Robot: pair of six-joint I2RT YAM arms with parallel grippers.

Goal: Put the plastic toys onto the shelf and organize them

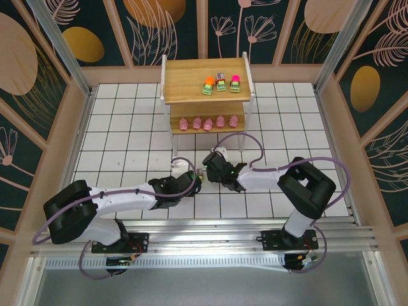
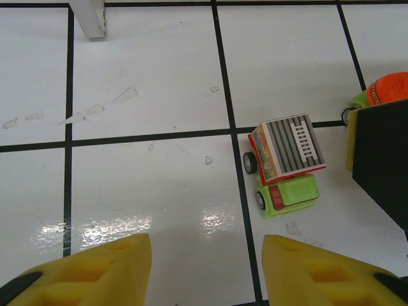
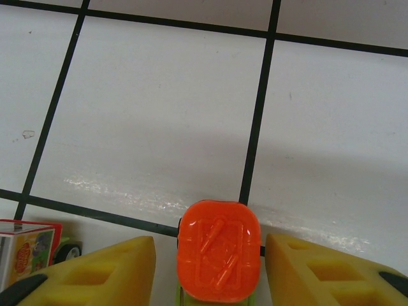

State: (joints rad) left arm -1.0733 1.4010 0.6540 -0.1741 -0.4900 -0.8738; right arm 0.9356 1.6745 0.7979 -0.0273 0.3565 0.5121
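Three vehicles [image 1: 220,83] on shelf [image 1: 188,80] top tier, five pigs [image 1: 208,122] below. Left tool [image 2: 205,258] apart, empty. Right tool [image 3: 210,252] straddles orange-topped truck [image 3: 218,245], clamp unclear.

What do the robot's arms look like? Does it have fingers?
The left arm and right arm are white tubes with chunky black joints. Purple cables loop along them. The left gripper and right gripper have yellow wedge-shaped fingers.

The orange-topped vehicle [image 3: 218,250] is cut off at the bottom edge, its body mostly unseen. Left of it, the striped truck [image 3: 25,255] runs off-frame. In the left wrist view, the right pincer [image 2: 382,159] hides most of that vehicle.
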